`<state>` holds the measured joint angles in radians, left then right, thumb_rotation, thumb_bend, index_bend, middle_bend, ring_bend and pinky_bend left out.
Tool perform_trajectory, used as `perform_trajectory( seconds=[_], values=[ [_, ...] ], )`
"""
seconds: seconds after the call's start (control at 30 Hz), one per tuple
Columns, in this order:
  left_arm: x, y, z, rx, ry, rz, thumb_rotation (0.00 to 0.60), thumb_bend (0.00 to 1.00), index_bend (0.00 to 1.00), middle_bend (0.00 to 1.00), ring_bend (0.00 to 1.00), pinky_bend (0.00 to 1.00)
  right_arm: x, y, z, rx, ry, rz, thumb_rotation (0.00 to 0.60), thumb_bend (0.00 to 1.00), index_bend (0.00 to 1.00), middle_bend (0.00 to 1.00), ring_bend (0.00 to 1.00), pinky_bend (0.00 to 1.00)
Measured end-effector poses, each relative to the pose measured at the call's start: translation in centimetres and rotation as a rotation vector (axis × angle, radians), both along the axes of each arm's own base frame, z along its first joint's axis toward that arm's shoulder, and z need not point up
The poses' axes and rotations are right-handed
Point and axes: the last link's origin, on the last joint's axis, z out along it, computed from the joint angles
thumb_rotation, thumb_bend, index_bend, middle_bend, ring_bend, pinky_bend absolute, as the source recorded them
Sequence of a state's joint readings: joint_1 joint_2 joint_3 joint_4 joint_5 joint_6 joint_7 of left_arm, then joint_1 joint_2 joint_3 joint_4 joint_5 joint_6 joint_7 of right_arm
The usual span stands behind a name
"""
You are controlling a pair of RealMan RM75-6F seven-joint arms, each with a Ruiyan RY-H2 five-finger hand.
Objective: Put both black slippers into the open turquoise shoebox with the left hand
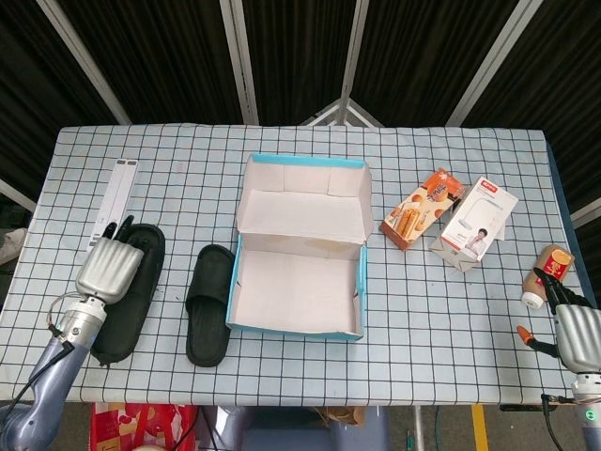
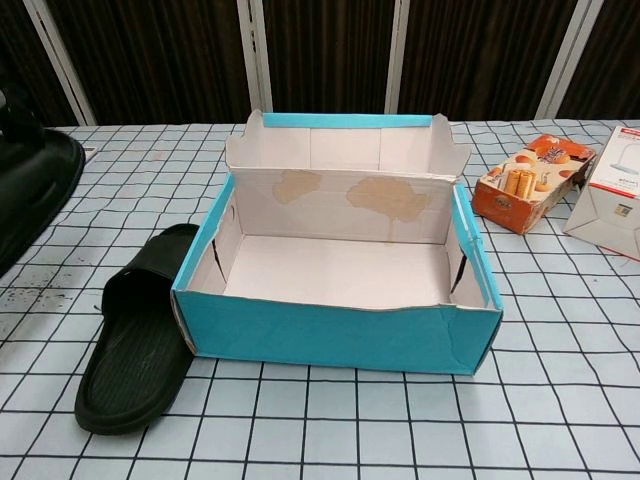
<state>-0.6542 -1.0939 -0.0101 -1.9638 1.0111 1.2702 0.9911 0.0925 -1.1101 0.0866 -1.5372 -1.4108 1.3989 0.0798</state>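
Presently, the left robot hand [image 1: 110,272] is gripping one black slipper [image 1: 127,291] near the bench's [image 1: 441,310] left edge, its fingers wrapped over the upper end of the sole; in the chest view that held slipper [image 2: 35,190] is showing raised at the far left of the frame, clear of the checked cloth. The second black slipper [image 1: 208,304] is lying flat on the bench just beside the left wall of the open turquoise shoebox [image 1: 299,287], toe pointing toward the back edge, and in the chest view it [image 2: 140,335] is touching or nearly touching the box's front-left corner. The shoebox is sitting near the bench centre with its lid folded back and nothing inside. The right robot hand [image 1: 573,331] is hanging at the right edge near the front corner, holding nothing, fingers partly curled and apart. A white folded stand [image 1: 110,205] is lying toward the left edge, and an orange snack box [image 1: 423,209], a white carton [image 1: 476,224] and a small bottle [image 1: 545,272] are lying toward the right edge.
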Motion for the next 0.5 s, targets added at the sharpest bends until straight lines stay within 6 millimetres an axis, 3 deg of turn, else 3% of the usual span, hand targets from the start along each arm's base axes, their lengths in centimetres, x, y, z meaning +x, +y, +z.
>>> perform_trajectory(
  seconds=[0.13,0.27,0.37,0.5],
  values=[
    [3.1,-0.2,2.6,0.077,0.172,-0.146,0.600,0.48,0.50,0.47,0.08,0.18,0.0,0.1,0.1,0.000,-0.011,0.001,0.600,0.23,0.12,0.20,0.29,0.33],
    [7.9,0.2,4.1,0.154,0.397,-0.387,0.600,0.48,0.50,0.48,0.10,0.19,-0.2,0.2,0.3,0.000,-0.027,0.000,0.600,0.23,0.12,0.20,0.29,0.33],
    [11.7,0.6,3.6,0.174,0.546,-0.598,0.600,0.48,0.50,0.49,0.11,0.21,-0.3,0.2,0.5,-0.004,-0.037,-0.001,0.600,0.23,0.12,0.20,0.29,0.33],
    [15.6,0.8,1.5,0.132,0.665,-0.862,0.600,0.48,0.50,0.49,0.11,0.22,-0.4,0.3,0.6,-0.004,-0.043,-0.002,0.600,0.23,0.12,0.20,0.29,0.33]
  ],
)
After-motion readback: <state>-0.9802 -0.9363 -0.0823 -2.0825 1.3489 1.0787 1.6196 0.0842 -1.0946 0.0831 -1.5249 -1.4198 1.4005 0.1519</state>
